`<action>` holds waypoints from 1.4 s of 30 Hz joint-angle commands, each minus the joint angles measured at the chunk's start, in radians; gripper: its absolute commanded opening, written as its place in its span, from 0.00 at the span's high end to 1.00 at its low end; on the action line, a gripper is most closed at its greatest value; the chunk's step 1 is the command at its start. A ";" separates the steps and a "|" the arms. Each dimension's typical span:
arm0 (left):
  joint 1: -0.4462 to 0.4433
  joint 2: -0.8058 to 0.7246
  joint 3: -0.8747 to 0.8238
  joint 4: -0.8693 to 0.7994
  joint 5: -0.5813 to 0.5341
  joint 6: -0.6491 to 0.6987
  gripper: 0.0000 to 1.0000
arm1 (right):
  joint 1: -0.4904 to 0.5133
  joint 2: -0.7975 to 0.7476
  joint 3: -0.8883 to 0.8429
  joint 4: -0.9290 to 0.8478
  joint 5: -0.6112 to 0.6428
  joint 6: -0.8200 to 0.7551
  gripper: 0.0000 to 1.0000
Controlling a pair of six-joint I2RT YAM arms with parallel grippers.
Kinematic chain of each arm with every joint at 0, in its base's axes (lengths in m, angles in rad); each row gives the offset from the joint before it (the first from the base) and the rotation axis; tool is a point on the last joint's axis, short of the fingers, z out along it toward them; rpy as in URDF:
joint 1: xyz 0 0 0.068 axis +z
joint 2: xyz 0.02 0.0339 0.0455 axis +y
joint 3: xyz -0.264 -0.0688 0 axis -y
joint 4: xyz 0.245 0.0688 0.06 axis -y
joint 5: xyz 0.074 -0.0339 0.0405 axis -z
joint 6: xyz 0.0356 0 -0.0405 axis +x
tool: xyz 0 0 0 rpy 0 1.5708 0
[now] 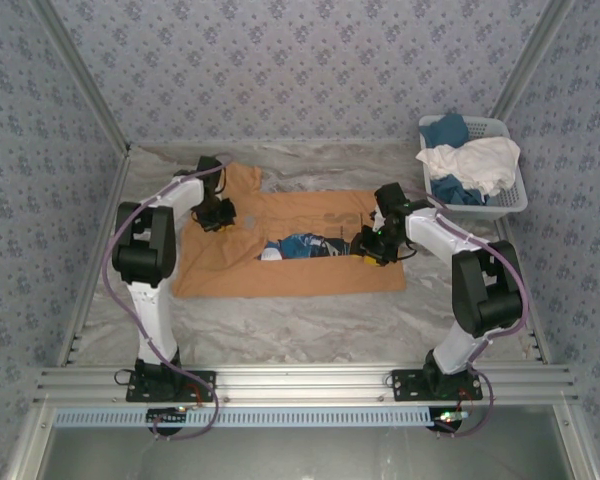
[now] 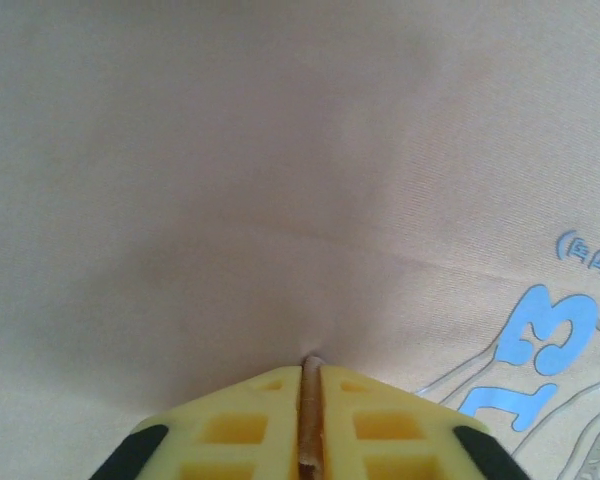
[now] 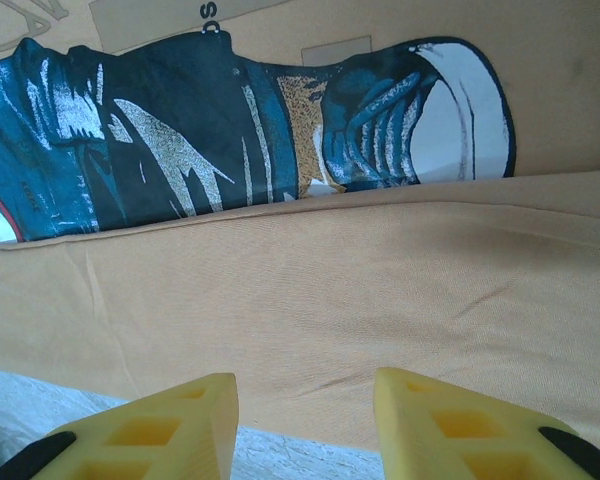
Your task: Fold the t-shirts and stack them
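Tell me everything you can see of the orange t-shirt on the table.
The orange t-shirt is soft, matte cloth, lying spread across the table, one sleeve pointing to the far left. A blue-and-white print shows mid-shirt, its lower part covered by a folded-over flap. The left gripper is shut on a pinch of cloth; the right gripper stands open over the shirt's edge.

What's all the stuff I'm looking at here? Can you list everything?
orange-tan t-shirt: one, blue-and-white print, spread mid-table
basket: one, white, far right corner
white garment: one, in basket
blue cloth: two patches, in basket
table: one, pale wrinkled cover
arms: two, white and black, near edge
left end effector: one, yellow fingers, shut on t-shirt
right end effector: one, yellow fingers, open above t-shirt's edge
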 commanded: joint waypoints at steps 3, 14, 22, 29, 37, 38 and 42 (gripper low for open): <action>-0.003 -0.115 -0.039 0.071 -0.017 -0.002 0.99 | 0.000 0.009 0.007 -0.015 -0.008 0.011 0.58; 0.002 -0.176 -0.099 0.068 -0.063 -0.007 0.90 | -0.012 -0.003 -0.001 -0.023 0.012 0.010 0.58; 0.003 -0.247 -0.082 -0.100 -0.244 -0.067 0.45 | -0.061 -0.067 -0.025 -0.049 0.119 0.025 0.59; 0.002 -0.435 -0.347 -0.090 -0.068 -0.223 0.64 | -0.110 -0.042 -0.056 -0.011 0.119 0.022 0.72; 0.008 -0.476 -0.535 -0.009 -0.013 -0.279 0.81 | -0.165 0.097 -0.005 0.023 0.171 0.030 0.81; 0.010 -0.471 -0.541 -0.008 -0.021 -0.274 0.82 | -0.178 0.119 0.013 0.022 0.180 0.027 0.83; 0.032 -0.449 -0.565 -0.010 -0.076 -0.249 0.83 | -0.212 0.177 0.076 -0.001 0.191 0.025 0.86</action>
